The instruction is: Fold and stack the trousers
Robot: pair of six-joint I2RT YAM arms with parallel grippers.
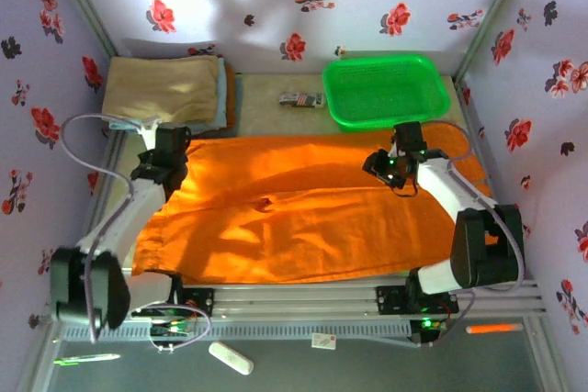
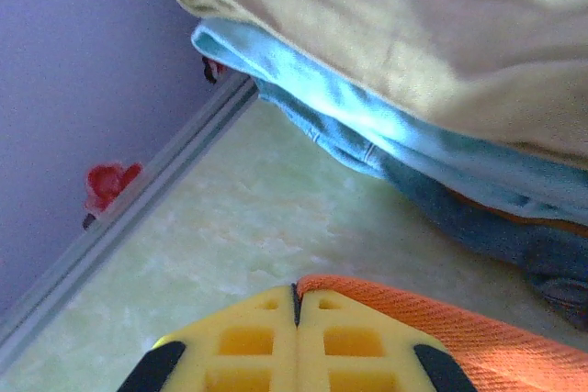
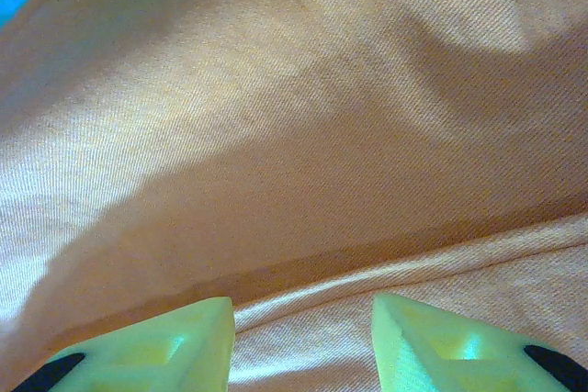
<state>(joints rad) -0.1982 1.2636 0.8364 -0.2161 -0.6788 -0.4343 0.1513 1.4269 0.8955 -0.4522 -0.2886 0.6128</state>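
Note:
The bright orange trousers [image 1: 303, 218] lie spread flat across the table, legs running left to right, with a long crease through the middle. My left gripper [image 1: 171, 146] is at their far left corner. In the left wrist view its yellow fingers [image 2: 296, 289] are pressed together, and the orange hem [image 2: 478, 337] comes out of the seam and drapes to the right. My right gripper [image 1: 386, 170] hovers over the right part of the trousers. Its fingers [image 3: 301, 319] stand open just above a raised fold [image 3: 404, 268] in the cloth, with nothing between them.
A folded stack, tan cloth [image 1: 165, 87] on top of light blue [image 2: 367, 107] and darker layers, sits at the back left just beyond my left gripper. A green basket [image 1: 386, 89] stands at the back right, with a small packet [image 1: 301, 98] beside it. Walls close in on three sides.

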